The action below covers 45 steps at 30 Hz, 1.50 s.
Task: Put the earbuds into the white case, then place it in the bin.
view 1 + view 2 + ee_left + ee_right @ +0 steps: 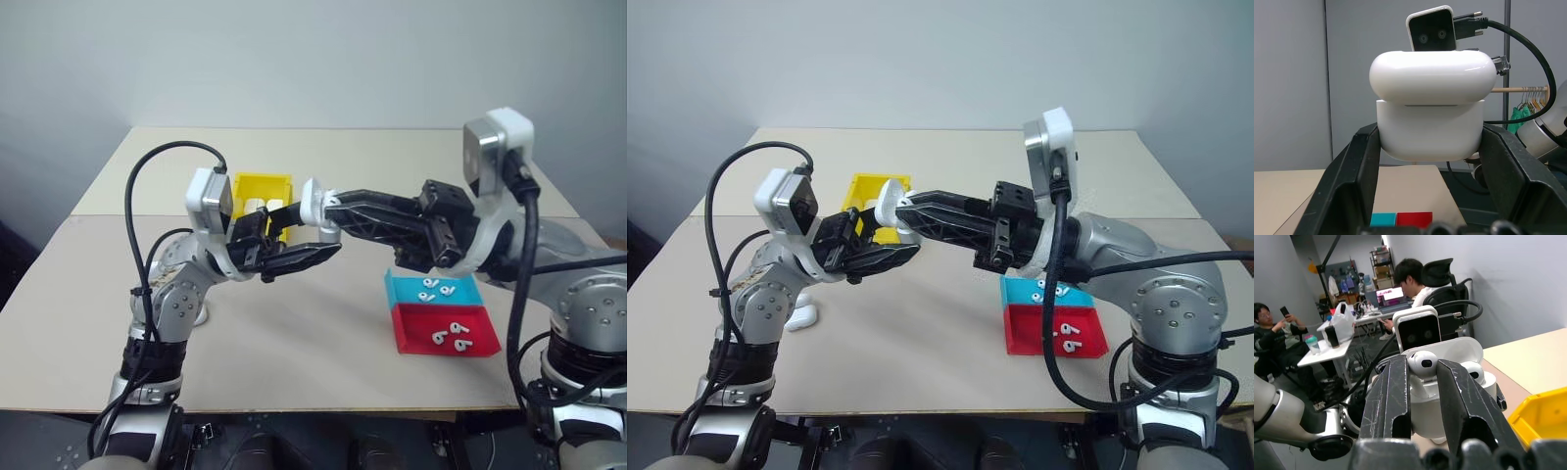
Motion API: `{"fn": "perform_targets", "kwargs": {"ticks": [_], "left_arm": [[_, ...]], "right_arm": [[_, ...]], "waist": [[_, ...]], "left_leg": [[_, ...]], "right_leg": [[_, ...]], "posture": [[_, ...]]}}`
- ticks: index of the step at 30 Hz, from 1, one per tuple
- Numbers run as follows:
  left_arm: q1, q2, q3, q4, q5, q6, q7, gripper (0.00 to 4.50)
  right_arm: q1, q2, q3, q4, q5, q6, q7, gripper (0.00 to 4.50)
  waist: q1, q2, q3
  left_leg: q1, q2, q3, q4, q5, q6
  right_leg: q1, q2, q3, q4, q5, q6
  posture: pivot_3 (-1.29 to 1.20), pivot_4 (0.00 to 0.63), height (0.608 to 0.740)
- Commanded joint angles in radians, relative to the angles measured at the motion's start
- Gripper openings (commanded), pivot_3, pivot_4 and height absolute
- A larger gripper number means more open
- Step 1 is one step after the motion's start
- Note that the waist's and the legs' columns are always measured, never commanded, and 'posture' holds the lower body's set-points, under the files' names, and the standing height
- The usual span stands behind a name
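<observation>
Left eye view: over the beige worktop (294,333) the left pincer (294,257) is clamped on the white case (318,208), held in the air in front of the yellow bin (261,188). The right pincer (333,211) reaches across to the case's open top. Spare earbuds (438,287) lie in the teal tray (402,286), and more in the red tray (416,326) just beside it.

Right eye view: another white case (800,316) lies on the worktop beside the left arm, well apart from the bin.

Left wrist view: the case sits squeezed between the two black fingers (1359,171), body below, flipped lid above.

Right wrist view: the right pincer's fingers (1393,396) pinch one earbud (1422,363) right over an empty socket; a second earbud (1473,370) appears already seated. Two people sit at desks in the background.

The risk, I judge, lies in the seating. If the earbud goes down tilted or off its socket, it may pop out on release and drop to the worktop. Pressing too hard could twist the case in the left grip or knock the lid shut on the stem.
</observation>
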Motion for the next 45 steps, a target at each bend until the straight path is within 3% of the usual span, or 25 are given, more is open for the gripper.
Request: {"fn": "perform_targets", "kwargs": {"ticks": [1, 6, 14, 17, 20, 25, 35, 40, 45], "left_arm": [[-0.013, -0.009, 0.009, -0.036, -0.007, -0.011, -0.002, 2.75], [-0.010, -0.012, 0.012, -0.036, -0.001, -0.016, -0.001, 2.75], [-0.001, -0.021, 0.010, -0.020, 0.036, -0.037, 0.021, 2.75], [0.008, -0.035, -0.009, 0.010, 0.073, -0.056, 0.026, 2.75], [0.006, -0.049, -0.019, 0.043, 0.105, -0.071, 0.025, 2.75], [-0.020, -0.059, -0.067, 0.132, 0.203, -0.131, -0.003, 2.75], [-0.064, -0.097, -0.125, 0.237, 0.319, -0.254, -0.059, 2.75], [-0.047, -0.093, -0.109, 0.212, 0.322, -0.257, -0.041, 2.75], [-0.013, -0.077, -0.067, 0.143, 0.303, -0.233, 0.021, 2.75]], "right_arm": [[-0.004, -0.061, 0.000, -0.026, 0.010, 0.017, 0.038, 1.57], [0.013, -0.124, -0.015, -0.046, 0.014, -0.006, 0.085, 3.22], [0.038, -0.189, -0.073, -0.035, 0.014, -0.039, 0.194, 3.22], [0.002, -0.210, -0.064, 0.021, -0.058, -0.055, 0.211, 2.74], [-0.055, -0.216, -0.028, 0.069, -0.138, -0.070, 0.230, 1.73], [-0.207, -0.233, 0.138, 0.129, -0.378, -0.114, 0.339, 0.03], [-0.446, -0.220, 0.445, 0.191, -0.704, -0.158, 0.586, 0.03], [-0.430, -0.236, 0.500, 0.202, -0.825, -0.218, 0.665, 0.03], [-0.367, -0.279, 0.462, 0.208, -0.883, -0.272, 0.709, 0.03]], "waist": [[0.000, 0.000, 0.000], [0.001, 0.000, 0.000], [0.001, 0.000, 0.000], [0.001, 0.000, 0.000], [0.001, 0.000, 0.000], [-0.001, 0.000, 0.000], [0.001, 0.000, 0.000], [0.001, 0.000, 0.000], [0.001, 0.000, 0.000]], "left_leg": [[0.000, 0.000, 0.000, 0.000, 0.000, 0.000], [-0.001, 0.000, 0.000, 0.000, 0.000, 0.000], [-0.001, 0.000, -0.001, 0.000, 0.000, 0.000], [0.000, 0.000, -0.001, 0.000, 0.000, 0.000], [0.000, 0.000, 0.000, 0.001, 0.000, 0.000], [-0.001, 0.000, 0.000, 0.000, 0.000, 0.000], [-0.002, 0.000, 0.001, 0.001, 0.000, 0.001], [-0.002, 0.000, 0.001, 0.001, -0.001, 0.001], [-0.002, 0.000, 0.001, 0.001, -0.001, 0.001]], "right_leg": [[0.000, 0.000, 0.000, 0.000, 0.000, 0.000], [0.000, 0.000, 0.000, -0.001, 0.000, 0.000], [0.000, 0.000, 0.000, -0.001, 0.000, 0.000], [0.000, 0.000, 0.000, -0.001, 0.000, 0.000], [0.000, 0.000, 0.000, 0.000, 0.000, 0.000], [-0.001, 0.000, 0.000, -0.001, 0.000, 0.000], [-0.002, 0.000, 0.000, -0.001, 0.000, 0.000], [-0.002, 0.000, 0.000, 0.000, 0.000, 0.000], [-0.002, 0.000, 0.000, -0.001, 0.000, 0.000]], "posture": [[0.00, 0.150, 0.740], [0.00, 0.150, 0.740], [0.00, 0.150, 0.740], [0.00, 0.150, 0.740], [0.00, 0.150, 0.740], [0.00, 0.150, 0.740], [0.00, 0.150, 0.740], [0.00, 0.150, 0.740], [0.00, 0.150, 0.740]]}}
